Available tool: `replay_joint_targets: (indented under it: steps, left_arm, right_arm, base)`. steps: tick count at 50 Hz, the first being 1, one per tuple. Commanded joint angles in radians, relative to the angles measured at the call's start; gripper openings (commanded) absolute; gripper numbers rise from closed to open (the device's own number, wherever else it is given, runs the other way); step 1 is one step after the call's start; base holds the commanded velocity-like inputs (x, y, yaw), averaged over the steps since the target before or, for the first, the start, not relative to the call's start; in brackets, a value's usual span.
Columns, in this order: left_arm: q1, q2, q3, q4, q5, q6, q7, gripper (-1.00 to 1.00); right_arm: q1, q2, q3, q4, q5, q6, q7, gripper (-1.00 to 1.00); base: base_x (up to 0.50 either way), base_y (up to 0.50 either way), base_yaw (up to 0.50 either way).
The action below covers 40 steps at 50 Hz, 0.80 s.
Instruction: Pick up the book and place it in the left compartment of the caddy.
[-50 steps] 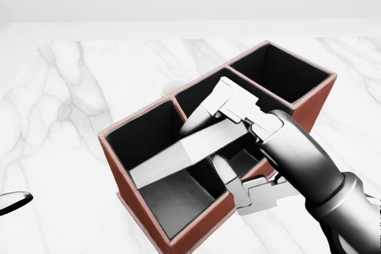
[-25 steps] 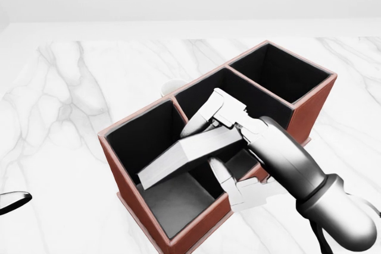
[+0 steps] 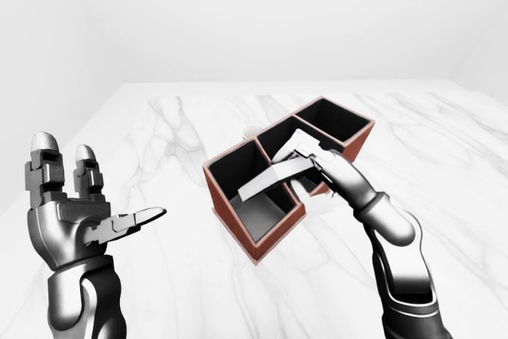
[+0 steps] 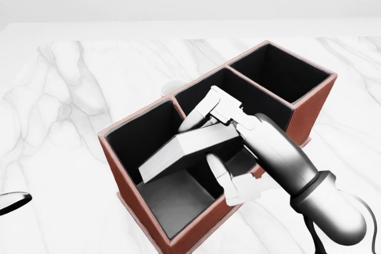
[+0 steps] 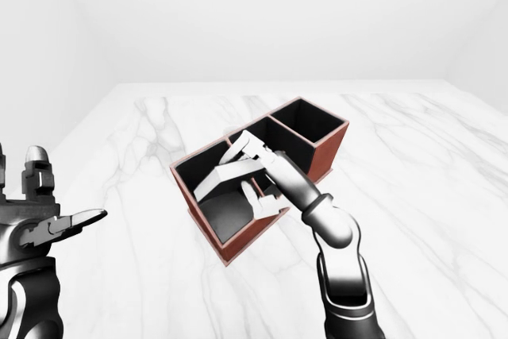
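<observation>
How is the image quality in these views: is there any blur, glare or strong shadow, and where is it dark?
Head view: sharp, no blur; the caddy interior is dark, and the book throws shade onto the left compartment's floor. Left-eye view: soft, even light, with bright highlights on the left hand and the right hand. Right-eye view: the white background looks washed out, with only faint shadows on the marble table.

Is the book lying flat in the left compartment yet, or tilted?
Tilted. The book slants down into the caddy, its lower end inside the left compartment, its upper end gripped by the right hand.
</observation>
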Motion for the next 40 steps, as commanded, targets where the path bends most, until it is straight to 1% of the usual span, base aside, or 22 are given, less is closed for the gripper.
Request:
replay_joint_targets:
  steps: [1,14,28,32,33,39,40]
  left_arm:
    - [-0.001,0.0,-0.001,0.003,0.001,0.0,0.0,1.0]
    - [-0.004,0.004,0.008,0.004,-0.009,0.0,0.001,1.0]
    - [-0.001,0.002,0.008,-0.006,-0.009,0.0,0.002,1.0]
    - [-0.001,0.002,0.007,-0.003,-0.008,0.0,0.001,1.0]
    - [-0.003,0.003,0.008,-0.001,-0.009,0.0,0.001,1.0]
    - [-0.003,0.003,0.004,-0.004,-0.007,0.0,0.004,1.0]
    - [-0.001,0.002,0.004,-0.004,-0.006,0.0,0.002,1.0]
  right_arm:
    - [-0.014,0.007,0.006,0.0,-0.003,0.0,-0.046,-1.0]
    - [-0.012,0.023,0.03,0.003,-0.044,0.0,-0.041,-1.0]
    - [-0.011,0.034,0.058,0.013,-0.127,0.0,-0.043,-1.0]
    - [-0.016,0.037,0.05,0.053,-0.148,0.0,-0.06,-1.0]
    - [-0.015,0.032,0.057,0.065,-0.172,0.0,-0.074,-1.0]
    - [-0.013,0.043,0.058,0.072,-0.206,0.0,-0.075,-1.0]
    - [-0.01,0.038,0.068,0.075,-0.235,0.0,-0.09,-1.0]
  base:
    - [0.0,0.0,0.0]
    - [0.0,0.0,0.0]
    - [0.0,0.0,0.0]
    - [0.0,0.0,0.0]
    - [0.0,0.0,0.0]
    - [0.0,0.0,0.0]
    - [0.0,0.0,0.0]
